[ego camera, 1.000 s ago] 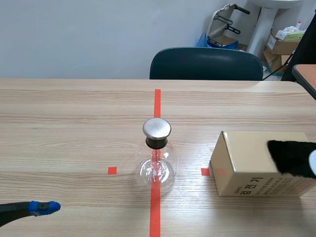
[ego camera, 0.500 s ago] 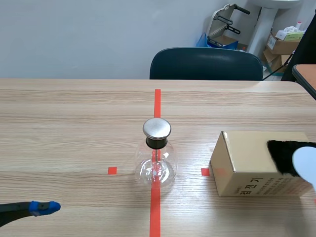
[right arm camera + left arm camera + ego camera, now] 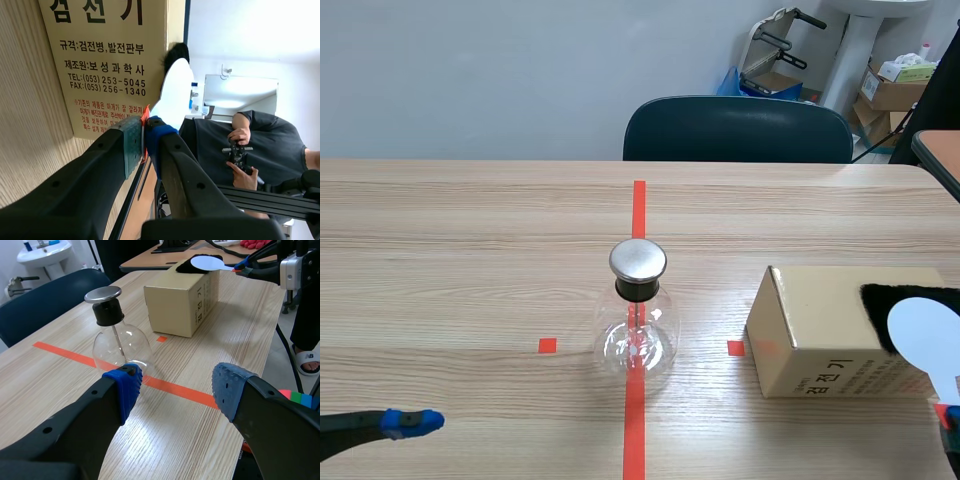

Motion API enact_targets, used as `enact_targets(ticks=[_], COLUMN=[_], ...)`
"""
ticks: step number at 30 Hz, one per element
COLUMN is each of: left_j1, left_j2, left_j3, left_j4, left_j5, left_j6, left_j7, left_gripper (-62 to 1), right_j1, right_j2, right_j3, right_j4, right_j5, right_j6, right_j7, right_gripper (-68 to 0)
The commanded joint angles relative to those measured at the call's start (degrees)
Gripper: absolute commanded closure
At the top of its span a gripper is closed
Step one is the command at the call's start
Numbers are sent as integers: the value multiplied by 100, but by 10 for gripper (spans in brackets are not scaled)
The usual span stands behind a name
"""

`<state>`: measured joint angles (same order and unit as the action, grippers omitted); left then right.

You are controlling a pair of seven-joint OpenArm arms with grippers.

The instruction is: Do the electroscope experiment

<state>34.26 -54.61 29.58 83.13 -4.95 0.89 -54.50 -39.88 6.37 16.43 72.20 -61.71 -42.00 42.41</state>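
Electroscope flask (image 3: 637, 320) upright, metal cap (image 3: 638, 260) on, thin rod (image 3: 638, 322) inside. Beside it cardboard box (image 3: 810, 345) w/ black fur (image 3: 910, 293) on top. R gripper (image 3: 144, 137) clamped on white disc paddle (image 3: 923, 335); L gripper (image 3: 175, 390) spread wide, holding nothing.

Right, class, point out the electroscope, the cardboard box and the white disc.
electroscope (image 3: 638, 322), scene view, glass bulb.
cardboard box (image 3: 815, 310), scene view, top face.
white disc (image 3: 923, 336), scene view, disc centre.

I count on the table: one glass flask (image 3: 637, 325), one cardboard box (image 3: 810, 335), one white paddle (image 3: 923, 338), one black fuzzy pad (image 3: 878, 300). Beyond the table: one chair (image 3: 735, 128). Grippers, two: left gripper (image 3: 175, 390), right gripper (image 3: 144, 135). One person (image 3: 260, 145) logged in the right wrist view.
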Motion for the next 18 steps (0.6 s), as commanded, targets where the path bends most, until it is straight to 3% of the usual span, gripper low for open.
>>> enact_targets(ticks=[1,5,18], left_j1=[-17,-20,-619], left_j2=[13,13,50], left_j3=[-17,-114,-186], left_j4=[138,138,138], left_j5=[-33,-35,-170], left_j6=[11,9,-15], left_j7=[-28,37,643], left_gripper=[-336,-330,-123], right_j1=[-28,-28,-26], right_j2=[63,63,63], right_j3=[17,17,17], right_j4=[31,31,31], right_j5=[20,20,20], right_j6=[-286,-286,-286], right_j7=[17,13,-28], right_gripper=[-20,-19,-19])
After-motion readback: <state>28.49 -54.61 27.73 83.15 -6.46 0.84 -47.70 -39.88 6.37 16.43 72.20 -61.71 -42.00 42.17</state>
